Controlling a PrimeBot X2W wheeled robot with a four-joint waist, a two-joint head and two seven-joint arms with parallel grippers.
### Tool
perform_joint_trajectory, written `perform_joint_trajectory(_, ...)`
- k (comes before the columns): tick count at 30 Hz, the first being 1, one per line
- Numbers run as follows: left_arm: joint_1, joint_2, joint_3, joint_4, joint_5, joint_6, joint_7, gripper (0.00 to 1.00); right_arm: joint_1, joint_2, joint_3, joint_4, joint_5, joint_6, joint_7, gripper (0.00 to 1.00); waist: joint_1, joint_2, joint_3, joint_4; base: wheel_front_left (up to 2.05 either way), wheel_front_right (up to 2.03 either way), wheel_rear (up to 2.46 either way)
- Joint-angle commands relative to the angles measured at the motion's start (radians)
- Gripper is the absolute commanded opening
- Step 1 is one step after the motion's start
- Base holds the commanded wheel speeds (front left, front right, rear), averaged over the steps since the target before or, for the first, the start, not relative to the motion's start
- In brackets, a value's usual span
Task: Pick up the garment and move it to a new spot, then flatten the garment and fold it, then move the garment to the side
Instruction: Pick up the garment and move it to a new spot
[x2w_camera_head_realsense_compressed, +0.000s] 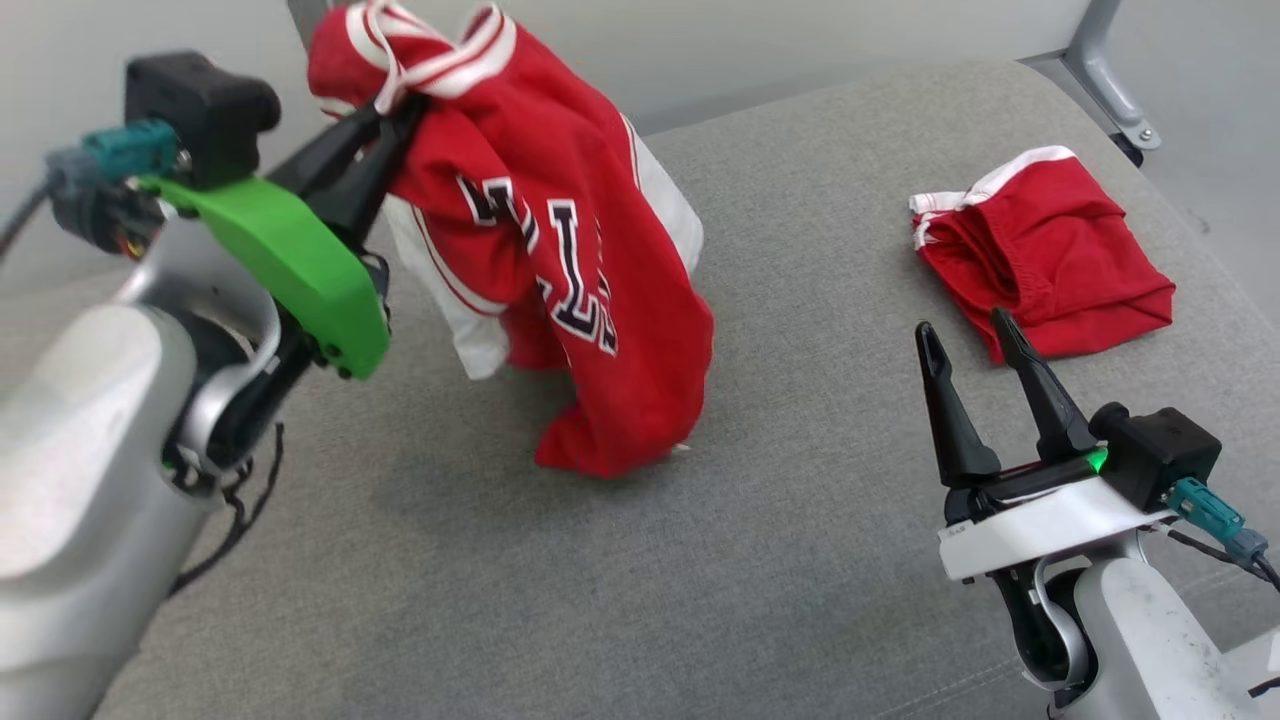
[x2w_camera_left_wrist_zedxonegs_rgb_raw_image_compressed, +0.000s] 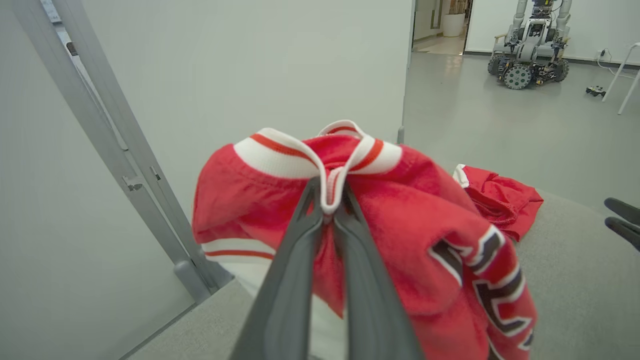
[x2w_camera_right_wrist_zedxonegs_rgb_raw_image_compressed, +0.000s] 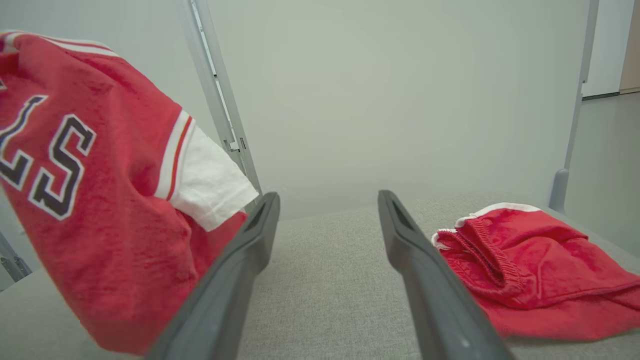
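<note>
1. While the left gripper (x2w_camera_head_realsense_compressed: 398, 108) is clamped on the striped white-and-red collar trim, fingers pinched together on the fabric, the jersey (x2w_camera_head_realsense_compressed: 560, 250) hangs from it.
2. Jersey: red, white sleeve, dark block letters. It is raised over the far-left part of the grey padded surface (x2w_camera_head_realsense_compressed: 800, 520), and its lower end appears to touch the padding.
3. Right gripper (x2w_camera_head_realsense_compressed: 962, 323): jaws apart, holding nothing, low at near right above the surface.
4. Red shorts (x2w_camera_head_realsense_compressed: 1050, 265) with white trim lie bunched at far right on the surface, just beyond the right fingertips and well apart from the jersey.
5. Left wrist view: a grey frame post (x2w_camera_left_wrist_zedxonegs_rgb_raw_image_compressed: 125, 165) stands beside the surface, and another wheeled robot (x2w_camera_left_wrist_zedxonegs_rgb_raw_image_compressed: 532, 45) is parked on the floor far behind.
</note>
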Motion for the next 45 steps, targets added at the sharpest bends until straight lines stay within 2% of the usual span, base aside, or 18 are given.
perform_joint_trajectory(1,0.044,-0.007,-0.005,-0.003,-0.008,0.012,-0.019,0.0,0.006,0.005,-0.002,-0.005,-0.004,0.0,-0.003,1.0,0.0,0.0,0.027,-0.022,0.0,0.0,0.0)
perform_joint_trajectory(6,0.185,-0.05,-0.039,0.057,0.013,0.045,-0.125,0.0,0.004,0.011,-0.003,0.001,-0.009,0.0,-0.003,1.0,0.0,0.0,0.051,-0.021,0.0,0.0,0.0)
perform_joint_trajectory(7,0.216,-0.077,-0.046,0.085,0.012,0.05,-0.159,0.0,0.001,0.014,-0.003,0.003,-0.01,0.0,-0.003,1.0,0.0,0.0,0.055,-0.019,0.0,0.0,0.0)
perform_joint_trajectory(10,0.263,-0.113,-0.074,0.19,0.039,0.045,-0.233,0.0,-0.01,0.014,0.007,0.011,-0.009,0.0,-0.003,1.0,0.0,0.0,0.059,-0.012,0.0,0.0,0.0)
perform_joint_trajectory(13,0.298,-0.178,-0.114,0.309,0.056,0.025,-0.292,0.0,-0.019,0.007,0.018,0.019,-0.005,0.0,-0.003,1.0,0.0,0.0,0.058,-0.002,0.0,0.0,0.0)
perform_joint_trajectory(16,0.302,-0.219,-0.143,0.403,0.068,0.005,-0.331,0.0,-0.019,0.004,0.027,0.025,-0.009,0.0,-0.003,1.0,0.0,0.0,0.052,0.008,0.0,0.0,0.0)
perform_joint_trajectory(17,0.298,-0.232,-0.15,0.433,0.073,-0.001,-0.343,0.15,-0.019,0.0,0.029,0.029,-0.006,0.0,-0.003,1.0,0.0,0.0,0.049,0.013,0.0,0.0,0.0)
perform_joint_trajectory(18,0.291,-0.244,-0.154,0.459,0.078,-0.005,-0.358,0.48,-0.017,-0.003,0.031,0.032,-0.005,0.0,-0.003,1.0,0.0,0.0,0.045,0.02,0.0,0.0,0.0)
perform_joint_trajectory(19,0.284,-0.253,-0.154,0.475,0.078,-0.009,-0.37,1.0,-0.015,-0.004,0.032,0.035,-0.004,0.0,-0.003,1.0,0.0,0.0,0.042,0.025,0.0,0.0,0.0)
perform_joint_trajectory(25,0.26,-0.278,-0.144,0.514,0.084,-0.013,-0.429,1.0,0.001,-0.014,0.034,0.047,0.001,0.0,-0.003,1.0,0.0,0.0,0.008,0.063,0.0,0.0,0.0)
perform_joint_trajectory(31,0.293,-0.234,-0.114,0.452,0.074,0.01,-0.454,1.0,0.025,-0.018,0.022,0.044,-0.001,0.0,-0.003,1.0,0.0,0.0,-0.028,0.103,0.0,0.0,0.0)
perform_joint_trajectory(38,0.377,-0.147,-0.034,0.304,0.06,0.108,-0.477,1.0,0.054,-0.013,0.003,0.039,-0.005,0.0,-0.003,1.0,0.0,0.0,-0.054,0.157,0.0,0.0,0.0)
perform_joint_trajectory(45,0.513,-0.107,0.073,0.186,0.06,0.204,-0.496,1.0,0.086,0.008,-0.019,0.049,-0.015,0.0,-0.003,1.0,0.0,0.0,-0.079,0.198,0.0,0.0,0.0)
